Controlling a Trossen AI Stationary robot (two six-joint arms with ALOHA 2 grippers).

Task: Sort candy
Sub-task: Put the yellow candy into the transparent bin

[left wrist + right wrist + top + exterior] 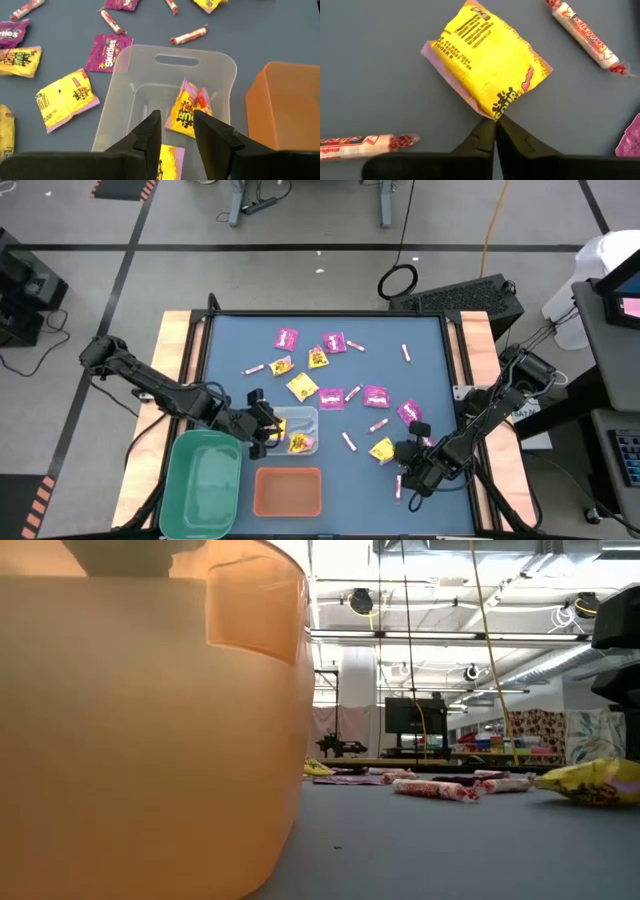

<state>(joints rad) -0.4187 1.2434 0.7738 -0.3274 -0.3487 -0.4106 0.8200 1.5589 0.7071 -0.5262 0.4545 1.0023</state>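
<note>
Magenta packets [376, 395], yellow packets [302, 386] and thin pink-and-white sticks [349, 441] lie scattered flat on the blue table. My left gripper [177, 132] hangs open above the clear bin [220, 70], where two yellow packets [190, 107] lie on the floor. At the near right, my right gripper [496, 124] is shut on a yellow packet [487, 57], also visible from above [381, 450]. My right gripper pinches the yellow packet's near corner [494, 111] between its two fingertips. The fingers slant down at it from the table's right near side. The rest of the packet lies flat on the table.
The green bin [203, 480] and the orange bin [288, 492] stand at the near edge beside the clear bin [300, 420]. Sticks [360, 144] [587, 37] and a magenta packet's edge [630, 137] lie close around the right gripper.
</note>
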